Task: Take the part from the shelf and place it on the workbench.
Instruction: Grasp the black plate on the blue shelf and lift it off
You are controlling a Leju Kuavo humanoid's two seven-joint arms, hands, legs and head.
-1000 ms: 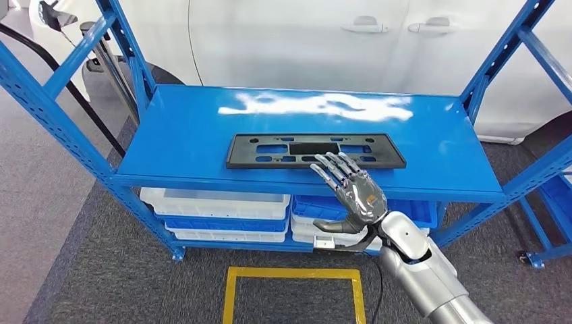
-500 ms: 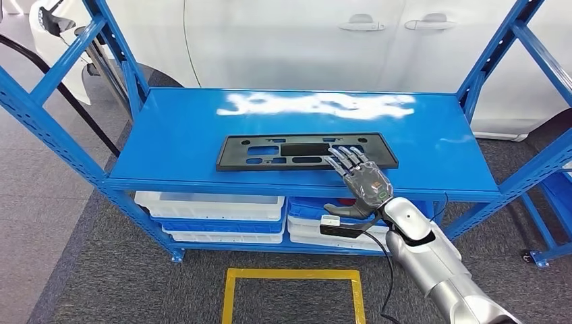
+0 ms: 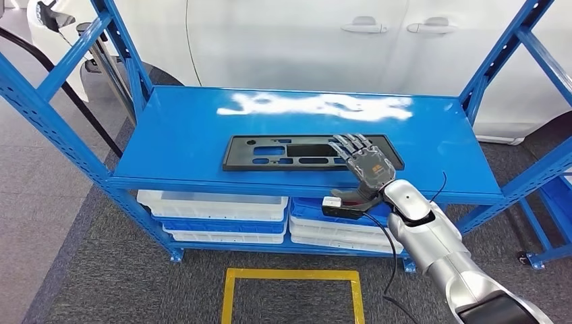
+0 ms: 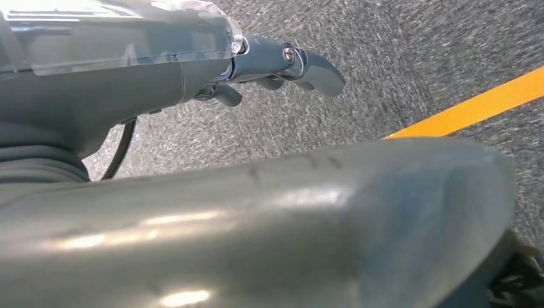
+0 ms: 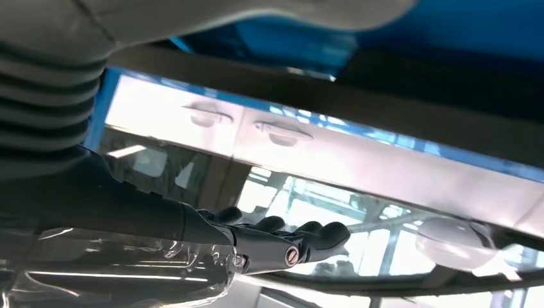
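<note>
The part is a flat black rectangular plate with several cut-outs, lying along the front of the blue shelf top. My right hand lies over the part's right end with its fingers stretched flat across the plate, reaching almost to its far edge. Its thumb hangs below the shelf's front edge. The right wrist view has the straight fingers beside the dark band of the part. My left hand hangs over the grey floor, holding nothing.
White and blue bins are stacked under the shelf top. Blue uprights frame both ends of the rack. A white car stands right behind it. A yellow square is marked on the floor in front.
My right hand has moved forward from the part's near edge to lie across its right end. The view shifted slightly; the part stays flat on the shelf.
</note>
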